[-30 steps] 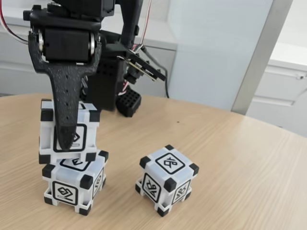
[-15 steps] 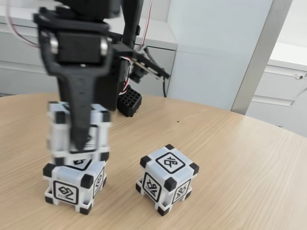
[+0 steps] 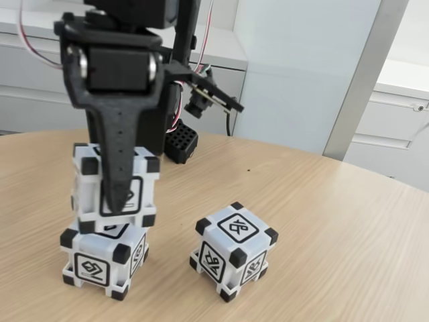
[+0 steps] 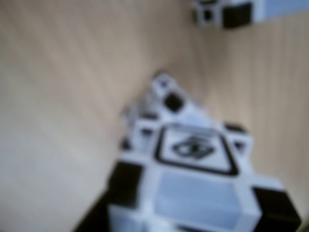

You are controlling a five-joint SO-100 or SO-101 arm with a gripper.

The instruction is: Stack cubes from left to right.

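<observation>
In the fixed view my gripper [image 3: 115,200] is shut on a white cube [image 3: 86,186] with black corners, its front black finger [image 3: 120,168] running down the cube's glyph face. This held cube sits at the top of a second cube [image 3: 100,260] on the wooden table [image 3: 335,235], shifted slightly right of it; I cannot tell whether they touch. A third cube [image 3: 233,251] stands alone to the right, turned at an angle. The blurred wrist view shows the held cube [image 4: 198,193] close up, the lower cube's corner [image 4: 166,94] beyond it, and the third cube [image 4: 231,9] at the top edge.
The arm's black base [image 3: 157,114] stands behind the stack, with a small black gridded block [image 3: 179,144] on the table beside it. White cabinets and a wall [image 3: 301,67] lie beyond the table's curved far edge. Bare wood stretches to the right.
My gripper has carried the held cube a little to the right over the lower cube. The other two cubes have stayed put.
</observation>
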